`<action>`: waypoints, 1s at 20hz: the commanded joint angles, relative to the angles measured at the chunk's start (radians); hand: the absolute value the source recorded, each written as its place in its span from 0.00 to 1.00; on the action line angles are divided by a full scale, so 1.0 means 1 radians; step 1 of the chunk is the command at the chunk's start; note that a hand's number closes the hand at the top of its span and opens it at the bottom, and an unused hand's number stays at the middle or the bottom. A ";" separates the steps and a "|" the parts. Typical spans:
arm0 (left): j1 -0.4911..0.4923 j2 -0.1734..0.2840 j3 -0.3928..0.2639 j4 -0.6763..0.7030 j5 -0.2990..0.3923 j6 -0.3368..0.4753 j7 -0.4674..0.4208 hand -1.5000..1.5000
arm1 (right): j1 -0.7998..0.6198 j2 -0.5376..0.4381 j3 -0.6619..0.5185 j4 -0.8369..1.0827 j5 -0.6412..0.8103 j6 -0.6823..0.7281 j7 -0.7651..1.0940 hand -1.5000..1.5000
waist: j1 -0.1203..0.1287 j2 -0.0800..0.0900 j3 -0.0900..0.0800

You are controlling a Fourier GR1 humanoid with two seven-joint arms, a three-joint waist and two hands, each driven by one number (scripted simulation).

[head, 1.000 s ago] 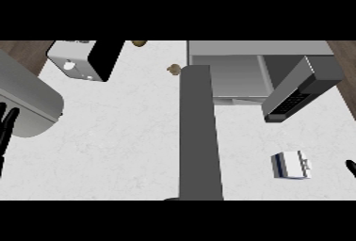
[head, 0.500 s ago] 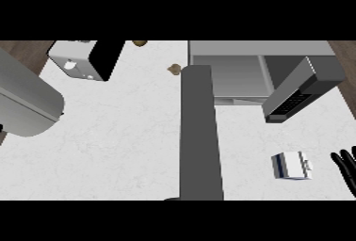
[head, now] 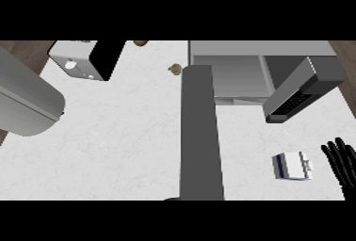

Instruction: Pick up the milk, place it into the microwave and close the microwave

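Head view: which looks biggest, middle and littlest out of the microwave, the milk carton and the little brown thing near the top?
1. Microwave, with its door swung open: biggest by far.
2. Milk carton, beside the right hand: middle.
3. Brown thing: littlest.
None look alike in size.

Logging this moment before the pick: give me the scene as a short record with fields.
milk: small white carton lying on the counter, lower right
microwave: upper right, door swung open
right hand: at the right edge, fingers straight, beside the milk, not touching it
left hand: not in view
toaster: upper left
milk in microwave: not yet
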 commanded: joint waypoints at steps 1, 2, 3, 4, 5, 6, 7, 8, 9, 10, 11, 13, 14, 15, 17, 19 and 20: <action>-0.026 0.033 0.038 0.004 0.070 -0.006 0.059 0.00 | -0.041 0.019 -0.009 0.177 0.103 -0.041 -0.118 0.00 | -0.001 0.001 0.000; 0.027 -0.060 -0.024 -0.017 -0.064 -0.020 -0.028 0.00 | -0.078 -0.008 -0.047 0.203 0.066 -0.034 -0.108 0.00 | 0.000 0.001 0.000; -0.006 0.027 0.065 0.079 0.034 -0.082 -0.039 0.00 | -0.047 -0.022 -0.053 0.243 0.094 -0.016 -0.181 0.00 | -0.001 0.001 0.000; 0.003 -0.016 0.013 -0.056 0.019 0.002 0.054 0.00 | -0.115 -0.047 -0.090 0.326 0.063 -0.019 -0.169 0.00 | 0.002 0.001 0.001; -0.029 -0.032 0.016 0.016 -0.014 -0.002 0.013 0.00 | -0.129 -0.026 -0.068 0.318 0.103 -0.056 -0.161 0.00 | -0.001 0.001 0.000; -0.006 0.007 0.061 0.017 0.031 -0.043 0.010 0.00 | -0.119 -0.048 -0.085 0.417 0.113 -0.031 -0.253 0.00 | 0.001 0.001 0.000; -0.009 0.015 0.076 -0.004 0.069 -0.029 0.047 0.00 | -0.142 -0.058 -0.089 0.453 0.139 -0.051 -0.265 0.00 | 0.002 0.001 0.000; -0.023 0.035 0.098 0.005 0.111 -0.035 0.064 0.00 | -0.181 -0.084 -0.108 0.508 0.123 -0.037 -0.280 0.00 | 0.002 0.001 0.000; 0.042 -0.023 0.074 -0.033 0.055 -0.067 0.021 0.00 | -0.184 -0.117 -0.140 0.509 0.082 -0.004 -0.262 0.00 | 0.002 0.000 0.000; -0.045 0.038 0.114 0.032 0.086 -0.057 0.034 0.00 | -0.160 -0.111 -0.114 0.549 0.130 -0.004 -0.337 0.00 | -0.001 0.001 0.000; -0.065 0.042 0.103 0.081 0.082 -0.066 0.040 0.00 | -0.209 -0.066 -0.088 0.581 0.156 -0.064 -0.310 0.00 | -0.001 0.001 0.000; -0.016 -0.023 0.093 0.052 0.037 -0.084 -0.001 0.00 | -0.233 -0.137 -0.134 0.670 0.128 -0.007 -0.377 0.00 | 0.000 0.001 0.000; 0.020 -0.053 0.078 -0.002 0.025 -0.096 0.002 0.00 | -0.245 -0.138 -0.118 0.675 0.135 0.001 -0.388 0.00 | 0.001 0.000 0.000; -0.045 -0.039 0.055 0.013 0.013 -0.041 0.047 0.00 | -0.270 -0.111 -0.084 0.732 0.183 -0.041 -0.390 0.00 | 0.000 0.001 0.000; 0.020 -0.050 0.085 -0.019 0.028 -0.090 0.028 0.00 | -0.281 -0.147 -0.111 0.848 0.183 -0.036 -0.496 0.00 | 0.003 0.001 0.000; 0.003 -0.037 0.105 0.039 0.038 -0.126 -0.009 0.00 | -0.341 -0.181 -0.107 0.974 0.211 -0.046 -0.573 0.00 | 0.006 0.002 0.001; -0.033 -0.022 0.108 0.033 0.043 -0.095 0.035 0.00 | -0.357 -0.155 -0.075 0.957 0.226 -0.077 -0.528 0.00 | 0.002 0.001 0.000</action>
